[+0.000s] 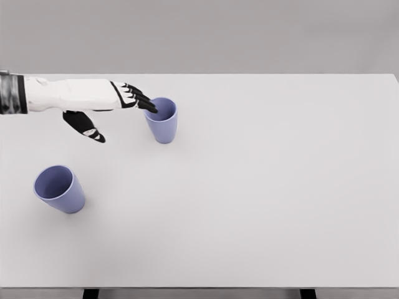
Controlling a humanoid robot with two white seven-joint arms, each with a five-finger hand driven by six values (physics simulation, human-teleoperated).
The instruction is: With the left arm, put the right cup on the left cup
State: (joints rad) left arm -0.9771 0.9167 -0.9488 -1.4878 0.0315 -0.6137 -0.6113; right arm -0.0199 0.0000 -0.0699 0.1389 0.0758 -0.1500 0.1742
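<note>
Your left hand (115, 106) reaches the right cup (162, 119), fingers apart, fingertips at its rim; next, clamp it, then lift toward the left cup (59, 189).

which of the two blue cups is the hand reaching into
The farther cup, right of the other: the left hand has fingertips at its rim. The nearer cup stands alone.

White table (262, 205); two blue cups (163, 121) (60, 189), apparently upright.
</note>
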